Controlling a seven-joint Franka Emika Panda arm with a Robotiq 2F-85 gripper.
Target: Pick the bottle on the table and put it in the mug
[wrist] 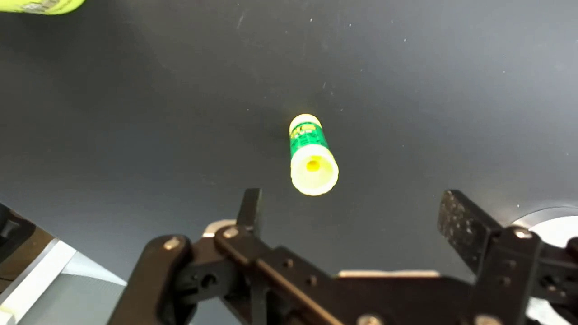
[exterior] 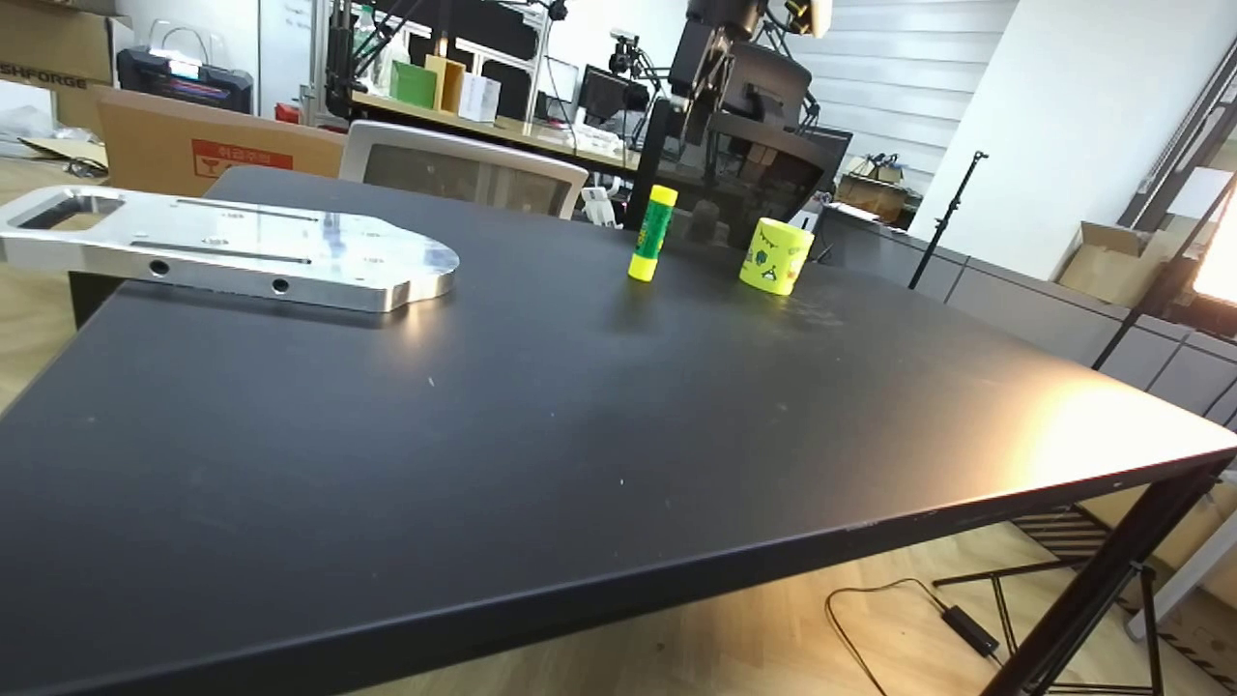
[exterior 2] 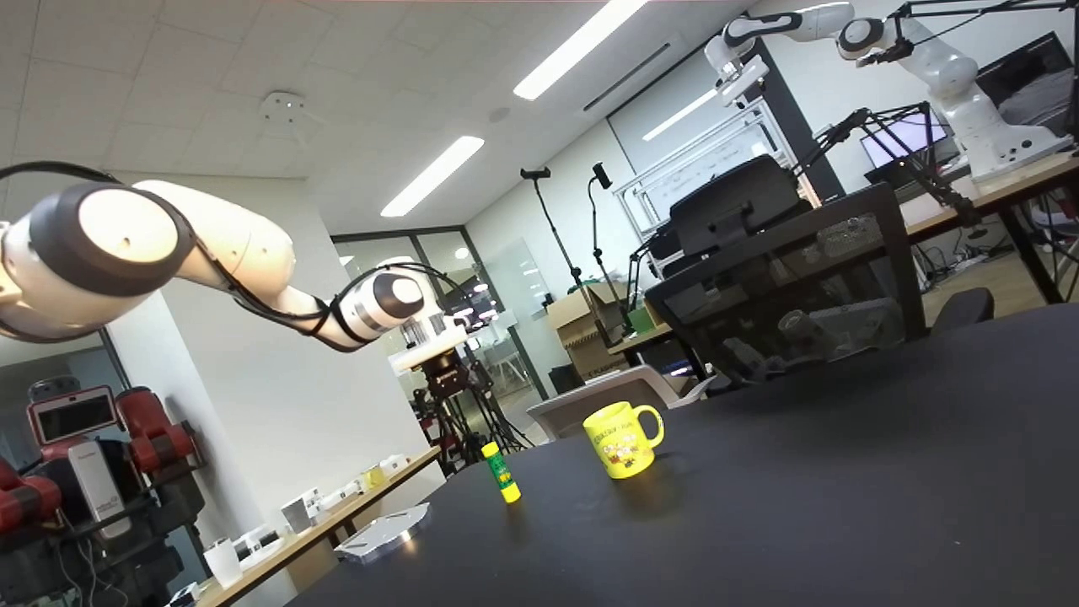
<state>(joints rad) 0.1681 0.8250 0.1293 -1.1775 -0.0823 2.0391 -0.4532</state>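
The bottle, slim and yellow with a green label, stands upright on the black table [exterior: 580,406]. The bottle shows in both exterior views [exterior: 653,232] [exterior 2: 501,474] and in the wrist view [wrist: 310,140], where its yellow top faces the camera. The yellow-green mug stands upright beside it, apart from it, in both exterior views [exterior: 776,256] [exterior 2: 622,443]. Only the mug's edge [wrist: 43,5] shows at the top left of the wrist view. My gripper [wrist: 350,193] is open and empty, above the bottle. The bottle's top appears just beyond the fingertips, nearer the left finger.
A silver metal plate with a handle slot [exterior: 232,246] lies at the table's edge and also shows in an exterior view [exterior 2: 386,533]. A pale-framed chair [exterior: 464,164] and a black mesh chair [exterior 2: 792,287] stand beyond the table.
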